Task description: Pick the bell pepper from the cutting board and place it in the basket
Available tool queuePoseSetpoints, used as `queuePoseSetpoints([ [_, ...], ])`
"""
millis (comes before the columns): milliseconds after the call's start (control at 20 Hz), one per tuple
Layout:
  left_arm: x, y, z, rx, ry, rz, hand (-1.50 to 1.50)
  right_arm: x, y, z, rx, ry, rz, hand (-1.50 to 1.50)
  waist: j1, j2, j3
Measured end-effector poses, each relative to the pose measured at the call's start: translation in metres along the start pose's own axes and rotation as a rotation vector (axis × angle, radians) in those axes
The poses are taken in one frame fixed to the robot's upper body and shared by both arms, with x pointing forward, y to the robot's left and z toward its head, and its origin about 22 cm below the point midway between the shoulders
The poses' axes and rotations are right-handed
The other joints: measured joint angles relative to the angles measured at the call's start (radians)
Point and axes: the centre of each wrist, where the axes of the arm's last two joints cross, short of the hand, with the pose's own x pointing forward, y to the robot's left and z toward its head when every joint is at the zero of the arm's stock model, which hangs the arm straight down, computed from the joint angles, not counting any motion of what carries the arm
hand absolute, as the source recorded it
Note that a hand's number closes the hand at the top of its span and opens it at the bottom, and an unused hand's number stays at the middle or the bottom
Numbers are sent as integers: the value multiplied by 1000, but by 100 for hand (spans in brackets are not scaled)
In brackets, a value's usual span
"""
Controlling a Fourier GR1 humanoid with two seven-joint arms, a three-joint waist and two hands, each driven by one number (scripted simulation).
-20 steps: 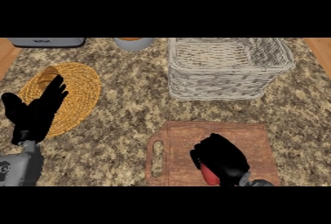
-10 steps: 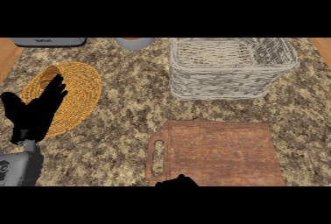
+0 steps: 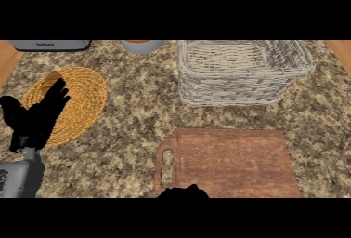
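2 visible: L hand (image 3: 37, 118) open, R hand (image 3: 184, 192) low.

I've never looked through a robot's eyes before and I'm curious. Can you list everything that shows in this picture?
counter: one, speckled brown and tan stone, fills the view
basket: one, pale grey-white wicker, upper right
cutting board: one, reddish-brown wood with a handle slot, lower centre-right, nothing showing on it
woven plate: one, golden orange, left side
appliance: one, grey, top left edge, mostly cut off
round container: one, grey, top centre edge, mostly cut off
left forearm: one, grey, lower left corner
left hand: one, black, open, fingers up, over the woven plate's left part
right hand: one, black, only a small part at the bottom edge by the cutting board
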Motion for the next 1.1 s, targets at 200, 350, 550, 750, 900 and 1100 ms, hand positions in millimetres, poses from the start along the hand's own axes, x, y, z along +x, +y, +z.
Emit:
queuePoseSetpoints([
  [200,0,-6,0,-6,0,0,0,1,-6,-5,-85,10,73,150,2,-1,-1],
  [350,0,-6,0,-6,-1,-3,0,12,-19,-15,-160,-7,110,150,7,-1,-2],
  [550,1,-11,-1,-13,-2,-3,0,46,-52,-33,-277,-9,61,150,15,2,-2],
  [750,2,-13,-1,-24,-11,-4,0,79,-92,-54,-380,14,3,150,30,4,-2],
  [900,2,-11,-3,-26,-12,-3,0,99,-115,-77,-440,30,12,150,34,6,-2],
  [1100,1,-8,-4,-24,-12,-4,0,119,-145,-112,-516,59,60,150,32,7,-1],
])
